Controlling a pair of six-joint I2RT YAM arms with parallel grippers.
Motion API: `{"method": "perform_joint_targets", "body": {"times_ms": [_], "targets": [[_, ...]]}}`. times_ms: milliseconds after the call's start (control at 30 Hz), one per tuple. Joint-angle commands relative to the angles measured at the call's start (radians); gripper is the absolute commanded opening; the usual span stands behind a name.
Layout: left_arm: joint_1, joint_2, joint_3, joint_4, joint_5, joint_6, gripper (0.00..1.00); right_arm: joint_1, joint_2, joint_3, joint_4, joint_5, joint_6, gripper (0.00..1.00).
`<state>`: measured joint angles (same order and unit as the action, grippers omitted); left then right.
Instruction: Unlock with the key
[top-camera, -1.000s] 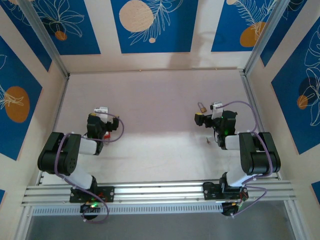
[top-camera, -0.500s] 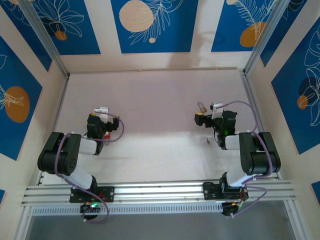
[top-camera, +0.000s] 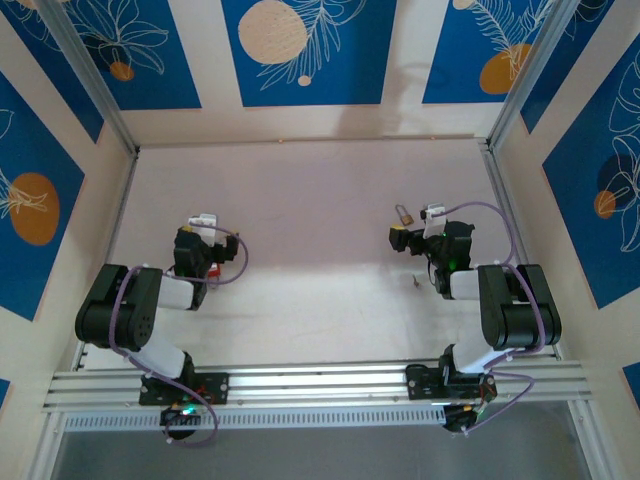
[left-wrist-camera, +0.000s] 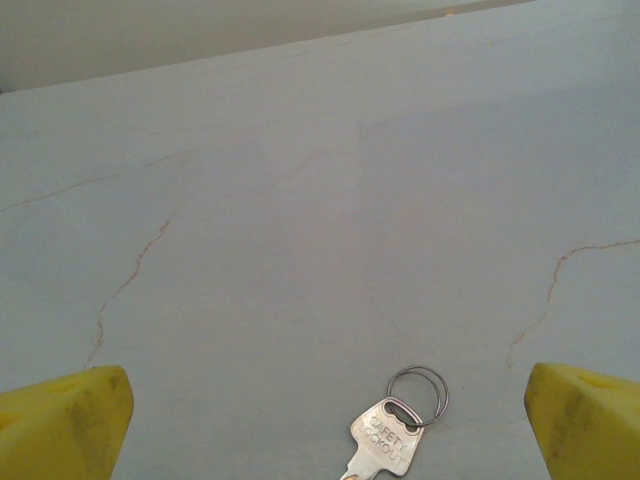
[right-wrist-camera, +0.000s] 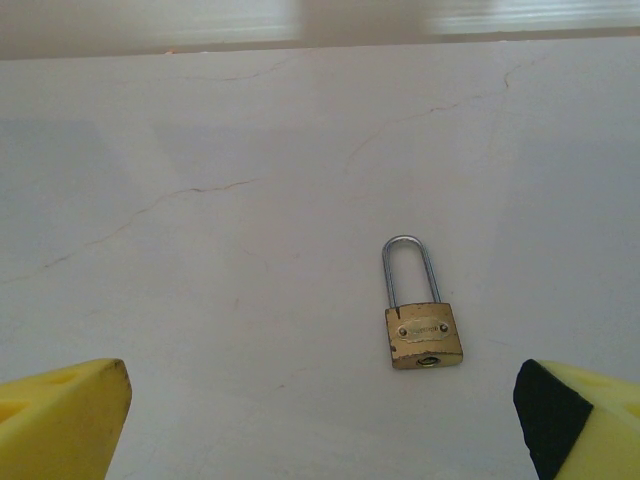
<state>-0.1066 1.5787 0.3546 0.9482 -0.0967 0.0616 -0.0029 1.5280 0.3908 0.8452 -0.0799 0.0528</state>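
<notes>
**Operator:** Where does the key sit, and how will it behave when I go for it?

**Spotter:** The key (left-wrist-camera: 383, 445) lies flat on the pale surface (left-wrist-camera: 300, 200), between the two yellow fingers (left-wrist-camera: 65, 420) of the left end effector (left-wrist-camera: 322, 428). A small split ring (left-wrist-camera: 418, 388) is threaded through its bow. Expect a light, stiff, thin piece of metal, slick against the pads and likely to skate when nudged. Lying flat, it offers you little edge. Your best hold looks to be across the broad bow, next to the ring, leaving the blade free for the keyway. The blade itself runs out of the wrist view.

**Operator:** And the end effectors?

**Spotter:** You have the left end effector spread wide, a finger on either side of the key, touching nothing. The right end effector (right-wrist-camera: 320, 420) stands equally wide apart and holds nothing. The brass padlock (right-wrist-camera: 423, 335) lies flat well to the right of the left end effector, its shackle apparently closed and its keyway facing the right arm. You will probably need that lock steadied before the key goes in.
</notes>
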Motion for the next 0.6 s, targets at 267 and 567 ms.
{"method": "perform_joint_targets", "body": {"times_ms": [267,567], "targets": [[0.011,-0.016,0.007,0.012,0.020,0.013,1.00,-0.004,-0.012,-0.012,0.026,-0.015,-0.021,0.99],[0.014,-0.015,0.014,0.001,-0.004,0.001,1.00,-0.038,-0.006,0.006,0.000,-0.059,0.010,0.99]]}}
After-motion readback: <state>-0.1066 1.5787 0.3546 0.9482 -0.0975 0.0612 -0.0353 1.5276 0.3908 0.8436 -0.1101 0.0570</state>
